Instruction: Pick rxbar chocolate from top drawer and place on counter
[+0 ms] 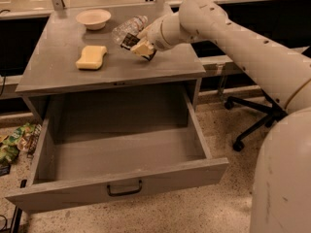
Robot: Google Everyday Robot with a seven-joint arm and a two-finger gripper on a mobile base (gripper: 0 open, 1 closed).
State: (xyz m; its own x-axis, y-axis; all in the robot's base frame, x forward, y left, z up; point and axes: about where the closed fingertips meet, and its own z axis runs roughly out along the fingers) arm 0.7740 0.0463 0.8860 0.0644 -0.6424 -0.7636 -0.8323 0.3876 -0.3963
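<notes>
My arm (233, 38) comes in from the right, long and pale, stretched leftward. The wrist (163, 30) angles down at its end. My gripper (141, 46) sits low over the counter (58, 76), near its middle, fingers (144, 49) opening around the rxbar chocolate (129, 41).

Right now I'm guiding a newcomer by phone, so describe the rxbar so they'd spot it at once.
Find the grey counter above the open drawer. Just right of its middle the claw hangs just in front of a clear bottle. The rxbar is the small black wrapper at that claw's opening fingers, darker than the yellow sponge and white bowl to its left.
</notes>
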